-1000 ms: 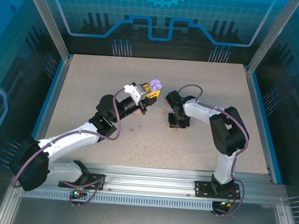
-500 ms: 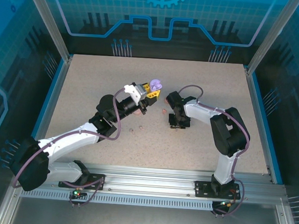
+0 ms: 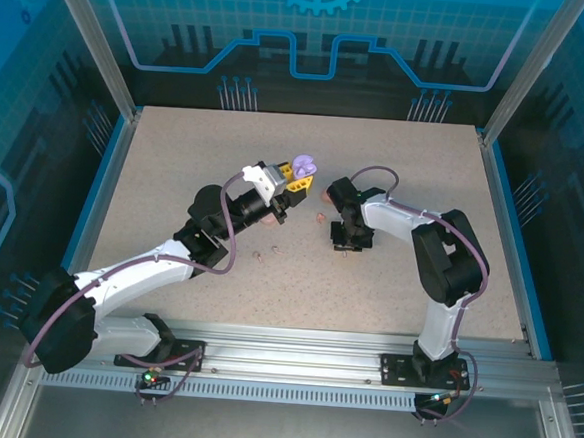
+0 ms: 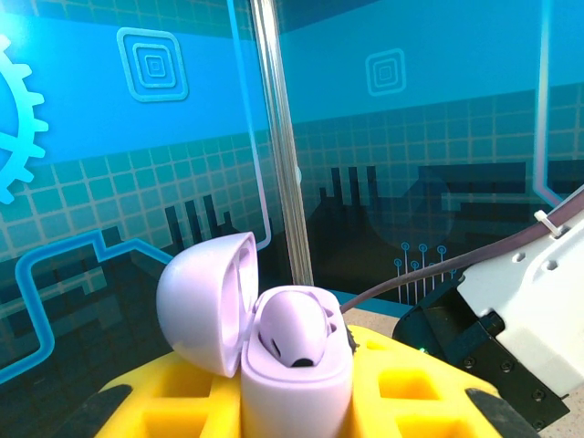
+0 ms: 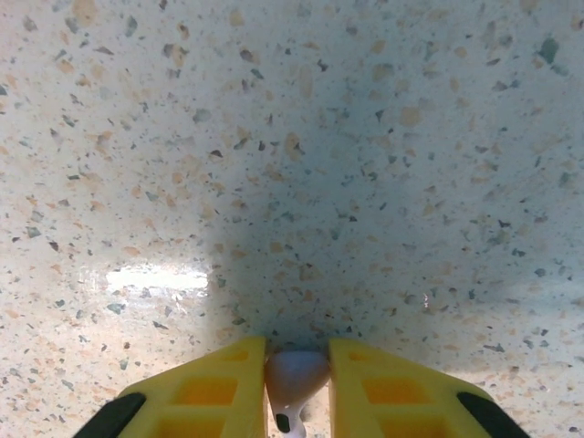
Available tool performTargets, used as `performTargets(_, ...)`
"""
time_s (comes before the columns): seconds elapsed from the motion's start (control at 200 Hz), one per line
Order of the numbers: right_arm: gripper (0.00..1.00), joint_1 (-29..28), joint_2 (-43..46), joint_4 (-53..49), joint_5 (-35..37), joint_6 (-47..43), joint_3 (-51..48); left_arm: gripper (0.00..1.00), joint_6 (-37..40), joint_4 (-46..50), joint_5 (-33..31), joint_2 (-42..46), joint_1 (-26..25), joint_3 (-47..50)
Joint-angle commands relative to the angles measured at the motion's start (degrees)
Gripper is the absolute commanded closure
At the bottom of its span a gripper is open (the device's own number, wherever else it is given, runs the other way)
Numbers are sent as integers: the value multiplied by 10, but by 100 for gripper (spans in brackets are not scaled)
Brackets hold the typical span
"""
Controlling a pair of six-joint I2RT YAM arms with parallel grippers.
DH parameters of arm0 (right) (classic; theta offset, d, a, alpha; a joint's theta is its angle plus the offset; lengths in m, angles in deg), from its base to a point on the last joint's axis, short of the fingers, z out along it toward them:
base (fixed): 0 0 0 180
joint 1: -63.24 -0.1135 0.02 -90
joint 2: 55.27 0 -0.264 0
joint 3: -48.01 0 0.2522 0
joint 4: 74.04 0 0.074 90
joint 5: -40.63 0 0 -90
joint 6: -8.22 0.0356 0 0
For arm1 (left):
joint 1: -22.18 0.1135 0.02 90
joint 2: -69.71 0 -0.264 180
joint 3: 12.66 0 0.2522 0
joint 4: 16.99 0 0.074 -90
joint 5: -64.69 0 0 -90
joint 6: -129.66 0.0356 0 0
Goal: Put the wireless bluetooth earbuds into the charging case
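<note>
One pale purple earbud (image 5: 297, 372) down at the speckled worktop (image 5: 292, 137), pinched between the yellow fingers (image 5: 205, 397) of the right pincer (image 5: 297, 401). Raised above the worktop in the left pincer (image 3: 296, 182), pressed together on it: a purple case (image 4: 297, 365), upright, lid (image 4: 205, 301) swung open to the left, purple earbud showing inside. Between the two pincers, loose on the worktop, a pinkish earbud (image 3: 319, 217).

Overhead; wrists close, seemingly behind fingers (image 5: 392, 394)
</note>
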Motion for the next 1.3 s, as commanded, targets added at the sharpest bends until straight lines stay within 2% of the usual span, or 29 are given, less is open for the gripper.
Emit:
performTargets(0.0,83,9,-1,-22,9,-8,-12,100,7,-27,4,-2,-3,-8)
performTargets(0.19,85,9,49,10,9,-7,-36,100,5,-25,8,-2,-3,-10)
performTargets(0.385,84,9,155,68,14,-5,-81,100,2,-25,10,-2,-4,-14)
performTargets(0.61,83,11,295,90,10,-15,-85,100,-4,-25,19,-6,-4,-17)
performTargets(0.74,82,14,368,77,7,-34,-41,100,-6,-25,31,-8,-3,-23)
performTargets(0.86,82,18,413,49,13,-59,41,100,-4,-13,52,-13,-4,-35)
performTargets(1.105,80,20,431,41,-20,-84,175,100,-6,-11,73,-35,-11,-54)
performTargets(1.296,80,19,424,65,-66,-75,196,100,-7,0,82,-56,-14,-77)
